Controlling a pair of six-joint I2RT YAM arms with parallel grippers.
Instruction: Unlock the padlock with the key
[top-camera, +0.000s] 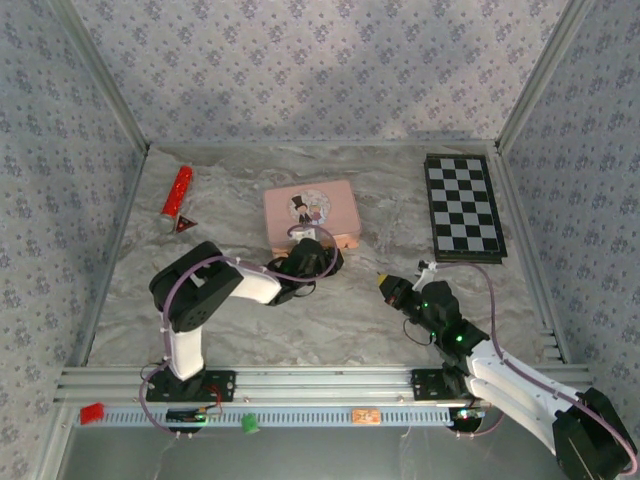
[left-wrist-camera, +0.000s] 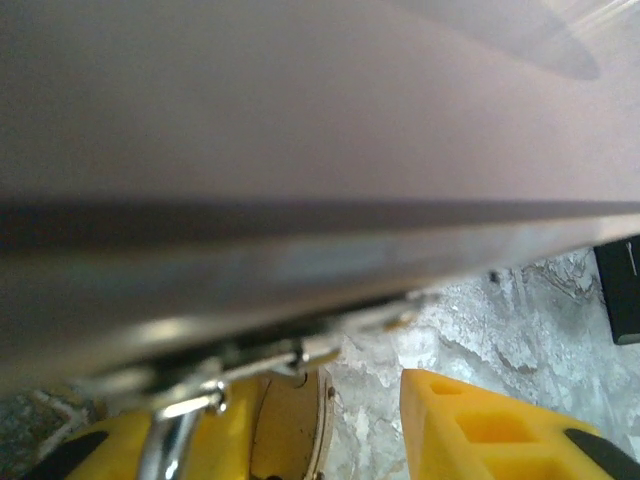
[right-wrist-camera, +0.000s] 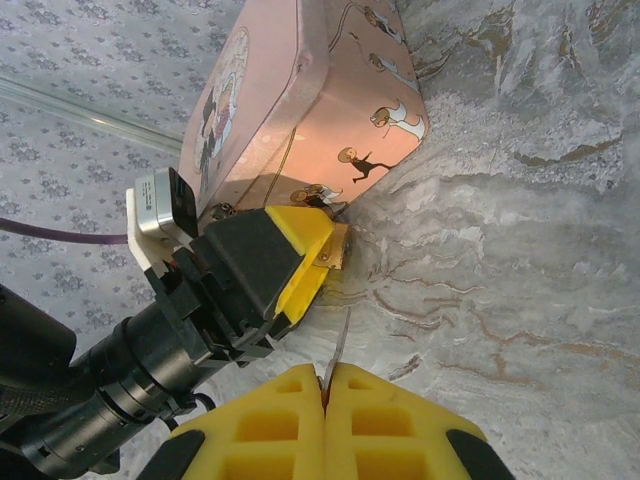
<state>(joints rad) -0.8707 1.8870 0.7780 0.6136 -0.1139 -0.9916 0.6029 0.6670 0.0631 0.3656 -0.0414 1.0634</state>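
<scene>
The small brass padlock hangs from the clasp on the near side of the pink tin. A silver shackle shows at its left. My left gripper stands open around it: the lock rests against one yellow finger, and bare table shows between it and the other finger. In the right wrist view the padlock sits at the tips of the left gripper. My right gripper is shut on the key. The key's thin blade points toward the lock, a short way off. From above, the right gripper is to the right of the left gripper.
A black-and-white checkerboard lies at the back right. A red tube-shaped object lies at the back left. The pink tin stands right behind the lock. The marbled table is ringed by patterned walls.
</scene>
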